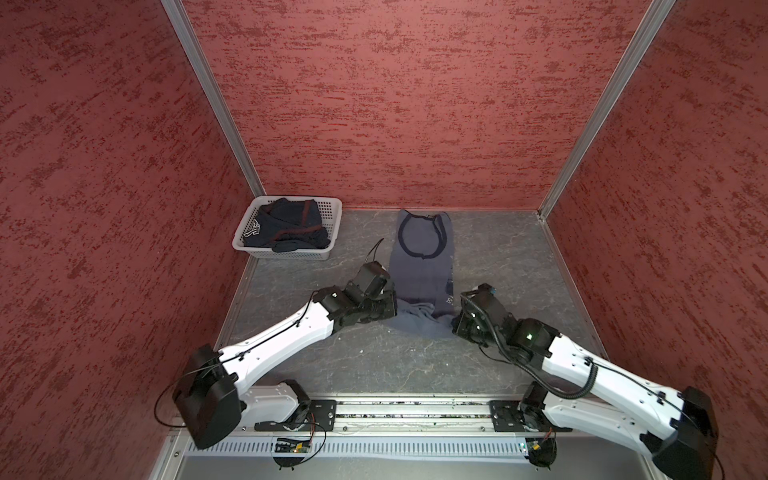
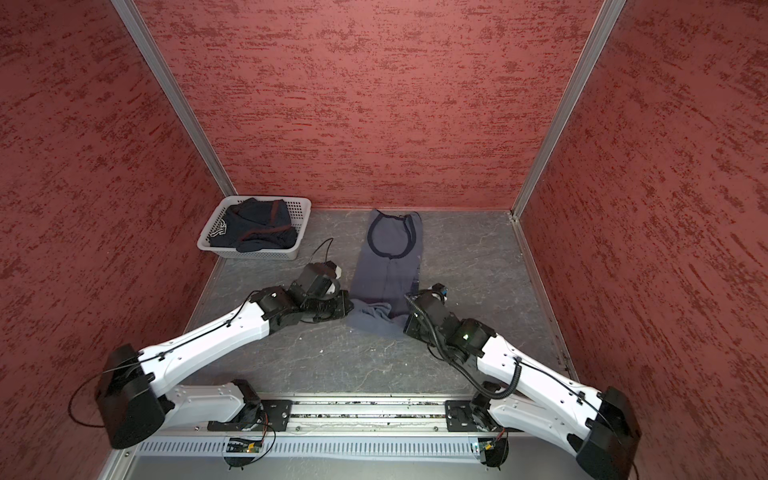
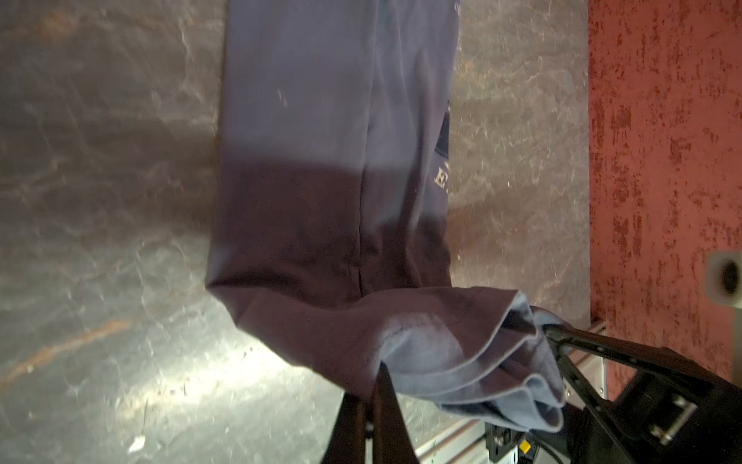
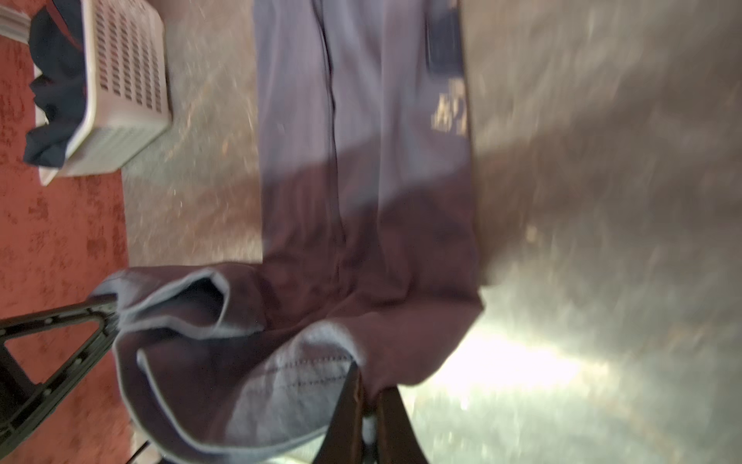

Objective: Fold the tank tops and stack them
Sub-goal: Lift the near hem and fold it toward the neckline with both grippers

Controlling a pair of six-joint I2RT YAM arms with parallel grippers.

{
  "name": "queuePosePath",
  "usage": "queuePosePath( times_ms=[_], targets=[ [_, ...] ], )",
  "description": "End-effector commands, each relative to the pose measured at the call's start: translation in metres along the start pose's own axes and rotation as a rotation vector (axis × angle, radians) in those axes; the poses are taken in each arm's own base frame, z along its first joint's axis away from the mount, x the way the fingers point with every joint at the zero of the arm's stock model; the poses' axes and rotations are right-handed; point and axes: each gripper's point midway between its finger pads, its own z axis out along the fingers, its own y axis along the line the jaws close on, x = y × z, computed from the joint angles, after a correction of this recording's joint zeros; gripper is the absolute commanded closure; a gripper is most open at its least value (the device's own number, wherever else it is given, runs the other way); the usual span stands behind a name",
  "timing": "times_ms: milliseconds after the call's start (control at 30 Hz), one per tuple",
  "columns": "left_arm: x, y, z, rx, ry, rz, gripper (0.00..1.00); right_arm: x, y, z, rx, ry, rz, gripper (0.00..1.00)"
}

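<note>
Jaws of the left tool [image 3: 371, 395] are pinching one hem corner of the slate-blue tank top [image 1: 419, 266]; the right tool [image 4: 367, 395] is clamping the opposite corner, cloth bunching between them. Only top views are showing its neckline, far beyond both tools on the tabletop [image 1: 498, 266]. Arms are reaching low, angling inward.

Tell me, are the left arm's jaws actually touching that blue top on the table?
Touching. In the left wrist view, the left gripper has its jaws pinched shut on the slate-blue tank top at its hem.
</note>
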Motion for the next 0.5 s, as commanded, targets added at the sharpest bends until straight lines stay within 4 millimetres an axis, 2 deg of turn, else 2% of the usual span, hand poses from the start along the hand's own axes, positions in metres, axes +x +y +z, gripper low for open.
queuePosePath(
  times_ms=[0,233,333,467],
  targets=[
    [-0.039,-0.008,0.015,0.042,-0.04,0.038,1.0,-0.043,0.012,0.016,-0.009,-0.058,-0.125,0.92],
    [-0.105,-0.013,0.05,0.053,-0.084,0.02,1.0,-0.105,0.017,0.059,0.003,-0.06,-0.159,0.92],
    [-0.123,-0.006,0.066,0.039,-0.09,0.0,1.0,-0.121,0.012,0.078,0.013,-0.05,-0.151,0.92],
    [-0.135,0.006,0.086,0.032,-0.078,-0.038,1.0,-0.139,0.006,0.098,0.008,-0.042,-0.135,0.92]
  ],
)
